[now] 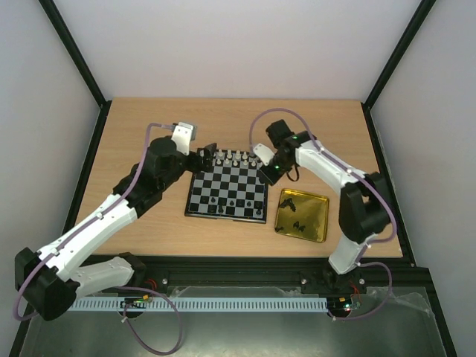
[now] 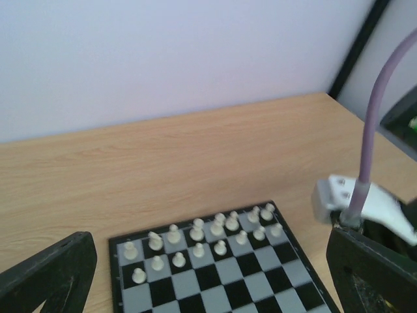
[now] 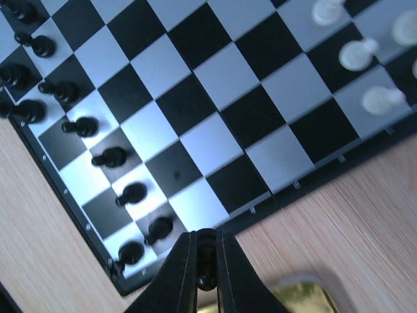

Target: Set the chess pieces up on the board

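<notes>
The right gripper [image 3: 205, 244] is pinched tight on a black chess piece [image 3: 205, 277] just above the board's [image 1: 227, 195] right edge. The left gripper [image 2: 208, 280] hangs wide open, holding nothing, at the far-left corner. White pieces [image 2: 199, 233] line the far rows, black pieces [image 3: 107, 156] the near rows, and a few dark ones lie in the gold tray [image 1: 316, 227].
</notes>
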Available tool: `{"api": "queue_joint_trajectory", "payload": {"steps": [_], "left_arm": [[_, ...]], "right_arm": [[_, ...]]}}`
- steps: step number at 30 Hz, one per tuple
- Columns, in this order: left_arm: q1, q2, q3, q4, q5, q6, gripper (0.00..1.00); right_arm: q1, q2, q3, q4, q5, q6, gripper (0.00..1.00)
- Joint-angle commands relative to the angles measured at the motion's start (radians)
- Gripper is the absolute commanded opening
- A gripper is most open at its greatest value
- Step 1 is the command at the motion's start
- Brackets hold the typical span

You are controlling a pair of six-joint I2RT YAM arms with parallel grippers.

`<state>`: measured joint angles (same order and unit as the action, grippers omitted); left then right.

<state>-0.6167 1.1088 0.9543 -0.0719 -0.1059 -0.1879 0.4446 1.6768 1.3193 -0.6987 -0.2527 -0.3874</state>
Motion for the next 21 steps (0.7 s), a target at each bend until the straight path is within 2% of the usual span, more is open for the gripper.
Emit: {"api": "queue_joint_trajectory", "payload": {"steps": [1, 3, 7, 16, 21], "left_arm": [[0.013, -0.053, -0.041, 0.082, -0.190, -0.055, 0.99], [0.026, -0.040, -0.051, 0.070, -0.305, -0.136, 0.99], [0.066, 0.023, 0.017, -0.019, -0.277, -0.180, 0.99], [0.071, 0.003, 0.005, 0.006, -0.138, -0.033, 0.99], [0.072, 0.029, 0.045, -0.029, -0.045, -0.009, 0.99]], "right_arm": [[0.066, 0.121, 0.093, -0.015, 0.016, 0.051, 0.04], [0.090, 0.170, 0.122, -0.007, 0.028, 0.063, 0.04], [0.122, 0.242, 0.168, 0.005, 0.044, 0.087, 0.04], [0.141, 0.302, 0.151, 0.043, 0.072, 0.109, 0.05], [0.141, 0.296, 0.128, 0.064, 0.078, 0.114, 0.18]]}}
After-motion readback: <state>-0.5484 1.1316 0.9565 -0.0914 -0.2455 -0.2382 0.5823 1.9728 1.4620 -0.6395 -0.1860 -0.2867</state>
